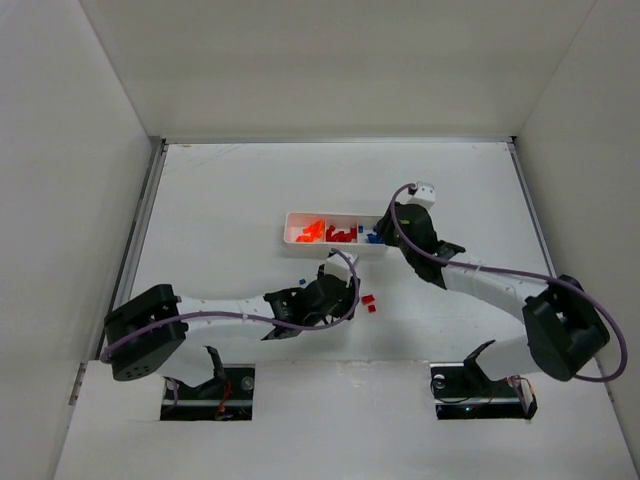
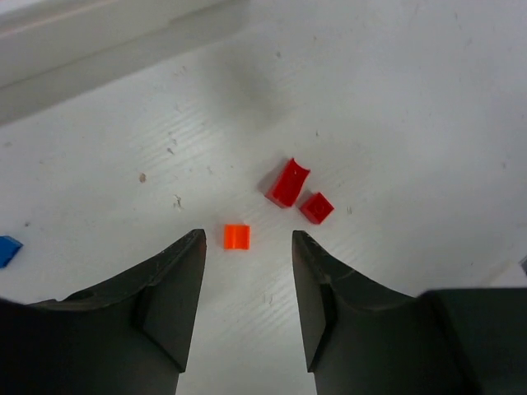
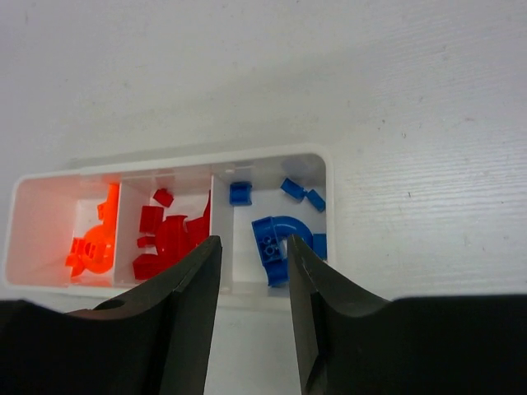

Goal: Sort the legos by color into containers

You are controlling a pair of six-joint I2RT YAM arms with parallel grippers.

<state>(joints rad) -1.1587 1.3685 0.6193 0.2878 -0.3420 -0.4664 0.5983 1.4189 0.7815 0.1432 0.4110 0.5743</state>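
Observation:
The white tray (image 1: 296, 217) lies mid-table with orange, red and blue legos in its three compartments. In the right wrist view, orange pieces (image 3: 92, 247) fill the left compartment, red pieces (image 3: 169, 237) the middle, and a blue arch (image 3: 276, 233) with small blue bricks the right. My right gripper (image 3: 254, 243) is open and empty, above the tray's (image 3: 173, 162) right compartment. My left gripper (image 2: 248, 240) is open and empty. A small orange brick (image 2: 236, 236) lies on the table between its fingertips. Two red pieces (image 2: 288, 183) (image 2: 316, 207) lie just beyond to the right.
A loose blue brick (image 2: 6, 248) lies at the left edge of the left wrist view and shows from above (image 1: 303, 268) near the tray. The loose red pieces (image 1: 369, 299) lie right of the left gripper (image 1: 348, 288). White walls enclose the table.

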